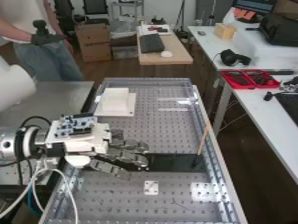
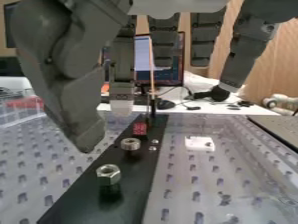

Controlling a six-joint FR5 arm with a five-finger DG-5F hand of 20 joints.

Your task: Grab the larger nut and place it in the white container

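The hand (image 1: 126, 152) is over the left part of the black plate (image 1: 176, 162), its fingers extended and relaxed. Seen from the wrist, the hand (image 2: 66, 75) has its thumb and fingers spread apart, with nothing between them. A shiny hex nut (image 2: 108, 174) sits on the black plate (image 2: 143, 175), nearest the camera and apart from the fingers. Farther along the plate is a rounder metal nut (image 2: 130, 144), which looks smaller. The white container (image 1: 116, 102) stands at the bench's far left, beyond the hand.
A small red block (image 2: 140, 128) is near the plate's middle, and an upright thin wooden stick (image 2: 152, 75) is at the plate's far end. A white square piece (image 1: 151, 187) lies on the perforated bench, whose raised rails (image 1: 216, 150) run along the sides.
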